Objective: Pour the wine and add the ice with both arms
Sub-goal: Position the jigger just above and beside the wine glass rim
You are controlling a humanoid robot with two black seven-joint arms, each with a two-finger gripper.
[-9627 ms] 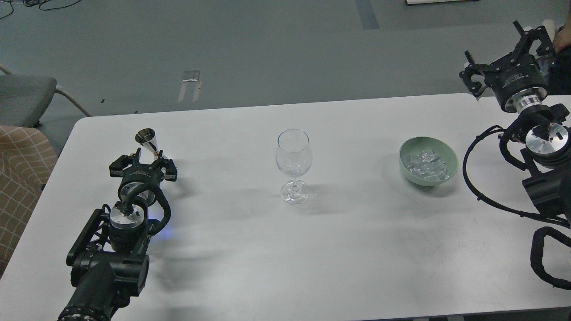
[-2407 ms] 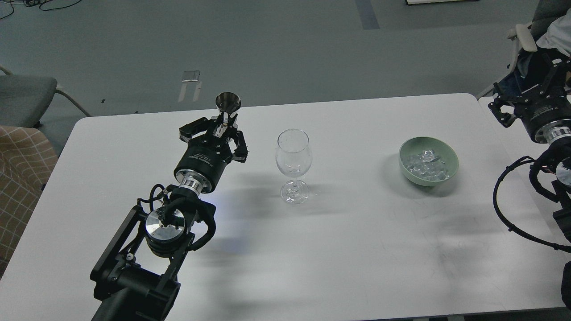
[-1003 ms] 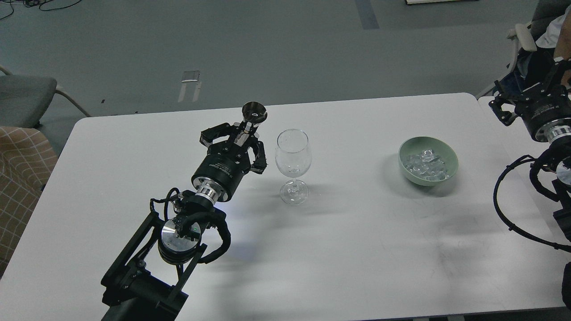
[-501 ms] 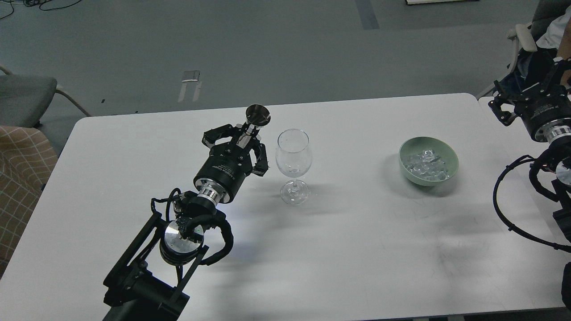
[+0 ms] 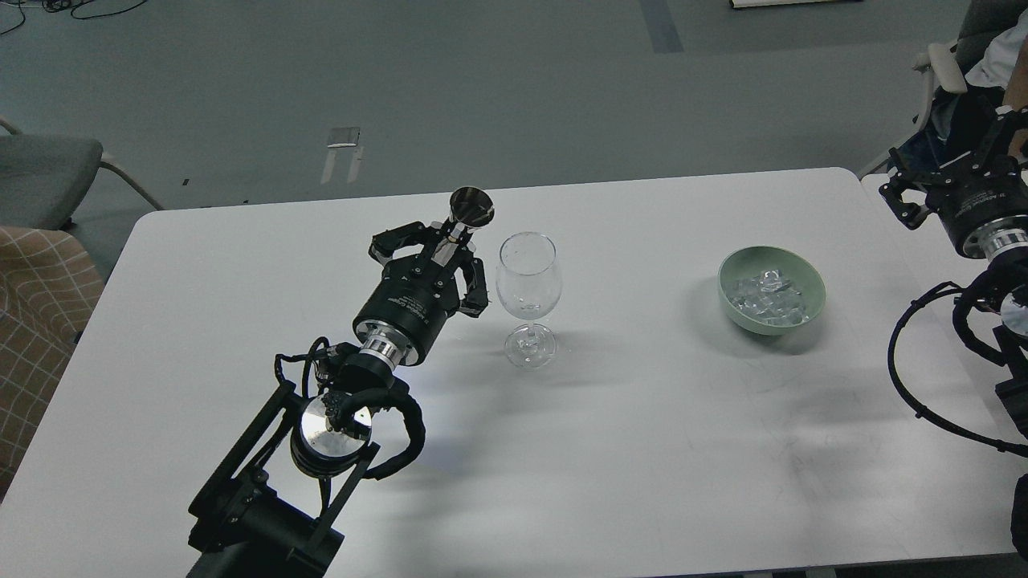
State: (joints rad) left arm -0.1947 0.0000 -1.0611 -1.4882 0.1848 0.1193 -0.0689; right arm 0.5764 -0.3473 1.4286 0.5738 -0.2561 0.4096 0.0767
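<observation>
A clear stemmed wine glass [image 5: 528, 297] stands upright at the middle of the white table [image 5: 642, 449]. My left gripper [image 5: 446, 245] is shut on a steel double-cone jigger [image 5: 468, 213] and holds it raised just left of the glass rim, its mouth tipped toward the camera. A pale green bowl [image 5: 809, 282] to the right holds the ice [image 5: 767, 299], a heap of clear cubes. My right gripper [image 5: 976, 164] hangs past the table's right edge, far from the bowl; its fingers look spread, with nothing seen between them.
A grey chair [image 5: 48, 172] and a checked cushion [image 5: 36, 305] stand off the table's left end. A person's arm and a chair [image 5: 988, 56] show at the far right behind my right gripper. Black cables [image 5: 923, 353] loop over the table's right edge.
My left gripper has lifted the jigger from the table's left side and carried it right, up to the glass rim. In the last second it crept slightly closer. The right arm has moved a little right and down.
</observation>
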